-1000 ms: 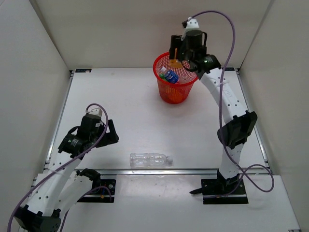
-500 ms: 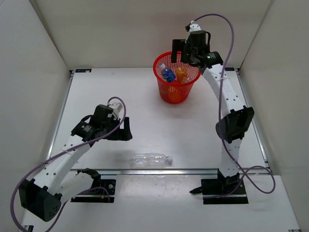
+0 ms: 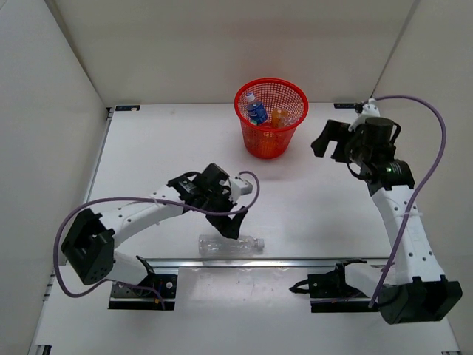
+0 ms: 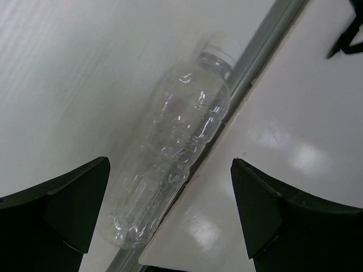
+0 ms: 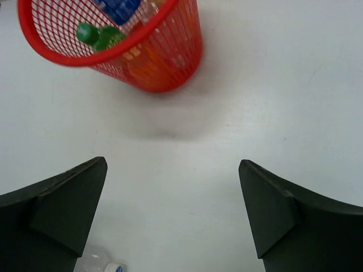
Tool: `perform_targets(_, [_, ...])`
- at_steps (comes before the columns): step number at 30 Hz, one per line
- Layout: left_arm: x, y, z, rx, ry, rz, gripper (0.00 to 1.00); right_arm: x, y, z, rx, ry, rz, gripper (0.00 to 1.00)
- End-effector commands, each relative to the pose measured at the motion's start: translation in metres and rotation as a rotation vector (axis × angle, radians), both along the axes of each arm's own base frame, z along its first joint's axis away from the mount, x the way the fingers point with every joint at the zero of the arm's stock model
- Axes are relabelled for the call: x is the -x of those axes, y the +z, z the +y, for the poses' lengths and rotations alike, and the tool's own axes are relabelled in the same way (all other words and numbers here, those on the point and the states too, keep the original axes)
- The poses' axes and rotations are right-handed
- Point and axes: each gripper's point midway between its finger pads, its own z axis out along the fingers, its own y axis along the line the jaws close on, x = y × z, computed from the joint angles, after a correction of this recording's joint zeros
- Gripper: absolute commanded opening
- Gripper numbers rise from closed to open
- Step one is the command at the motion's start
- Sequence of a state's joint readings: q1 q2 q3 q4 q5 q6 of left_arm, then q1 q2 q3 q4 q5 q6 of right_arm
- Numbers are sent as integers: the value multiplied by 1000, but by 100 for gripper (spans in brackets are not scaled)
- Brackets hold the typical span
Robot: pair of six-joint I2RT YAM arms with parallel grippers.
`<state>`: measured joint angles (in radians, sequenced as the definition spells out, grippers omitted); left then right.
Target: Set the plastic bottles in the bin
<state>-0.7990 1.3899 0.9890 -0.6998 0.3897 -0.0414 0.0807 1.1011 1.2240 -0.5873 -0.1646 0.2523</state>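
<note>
Found long bottle (image 3: 230,244) lying flat on table (image 3: 170,140) at the near edge, snug along the metal rail (image 3: 310,260), white cap (image 3: 260,243) toward the right. Seen clear and ribbed in left wrist view, cap end away from camera. Noted left gripper (image 3: 233,220) poised just over the bottle's base half, jaws spread wide, holding nothing; fingers (image 4: 62,204) flanking the bottle in wrist view, one over the table side, one over the rail side, no contact seen. Cannot tell height above bottle. Logged bin (image 3: 267,144) upright at the far middle of table, well apart from long bottle. Counted inside: blue bottle (image 3: 258,113), orange bottle (image 3: 278,117) beside it, green bottle (image 5: 96,35) visible from right wrist view; the blue one's white cap at the far-left rim, rest too jumbled to sort. Noted right gripper (image 3: 327,139) in the air to the right of bin, near but not touching, jaws wide apart and empty, facing down toward table with bin at upper left of its wrist view.
</note>
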Motion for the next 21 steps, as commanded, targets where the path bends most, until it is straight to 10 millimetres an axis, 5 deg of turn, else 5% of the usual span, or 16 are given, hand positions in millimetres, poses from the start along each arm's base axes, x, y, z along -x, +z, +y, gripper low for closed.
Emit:
perform_targets(1, [14,1,-25,37,-173,-32,99,22,-14,-1,-56,29,28,100])
perform_targets(10, [20,-60,-14,-231,-114,-115,99,52,-55,-16,-114,-8,67,99])
perform_targets(15, [7,-69,-17,-231,-38,-140,95,58,-72,-19,-121,-29,106,99])
perform_targets(21, [-17,-52,-27,-170,23,-236,49,63,-72,-49,-94,-152,99,99])
